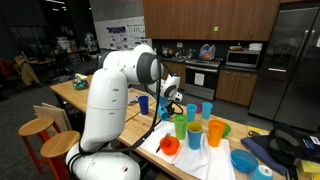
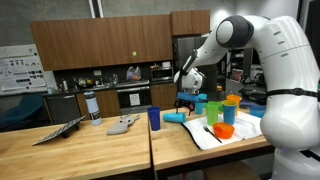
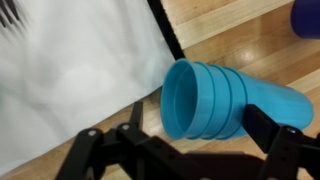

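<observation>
the open claw (image 2: 187, 100) hangs empty just above a stack of light blue cups (image 3: 235, 100) lying sideways on the wooden counter (image 3: 230, 25). a white cloth (image 3: 80, 80) lies beside the stack's mouth.

The arm (image 2: 268, 55) reaches down, pincer (image 2: 187, 98) spread wide.

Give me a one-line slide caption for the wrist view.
Open gripper above nested light-blue cups lying on their side on the wooden table, beside a white cloth.

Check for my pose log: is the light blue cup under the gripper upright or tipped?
Tipped: the light blue cup lies sideways, rim toward the cloth.
</observation>
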Action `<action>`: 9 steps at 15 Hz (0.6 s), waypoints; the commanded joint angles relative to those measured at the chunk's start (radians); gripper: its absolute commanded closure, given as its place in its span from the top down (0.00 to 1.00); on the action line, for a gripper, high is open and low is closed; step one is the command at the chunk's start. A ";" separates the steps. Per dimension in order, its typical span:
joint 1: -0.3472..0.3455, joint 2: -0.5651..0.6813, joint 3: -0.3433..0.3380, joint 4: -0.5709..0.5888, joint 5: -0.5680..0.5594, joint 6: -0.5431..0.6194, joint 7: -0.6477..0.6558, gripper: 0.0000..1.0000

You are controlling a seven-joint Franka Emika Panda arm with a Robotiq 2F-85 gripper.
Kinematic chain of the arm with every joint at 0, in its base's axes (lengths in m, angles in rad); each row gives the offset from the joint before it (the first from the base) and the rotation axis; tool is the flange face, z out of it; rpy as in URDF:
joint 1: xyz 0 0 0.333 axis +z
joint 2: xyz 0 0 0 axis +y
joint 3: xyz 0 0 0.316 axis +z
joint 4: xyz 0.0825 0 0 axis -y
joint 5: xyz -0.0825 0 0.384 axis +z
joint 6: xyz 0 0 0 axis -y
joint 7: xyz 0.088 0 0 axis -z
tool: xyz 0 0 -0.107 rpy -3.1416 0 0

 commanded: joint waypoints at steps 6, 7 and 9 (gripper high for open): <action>0.023 0.021 -0.003 0.017 -0.025 0.001 0.028 0.74; 0.020 0.020 -0.005 0.020 -0.027 -0.002 0.022 0.70; 0.026 0.020 -0.003 0.025 -0.025 0.003 0.031 0.56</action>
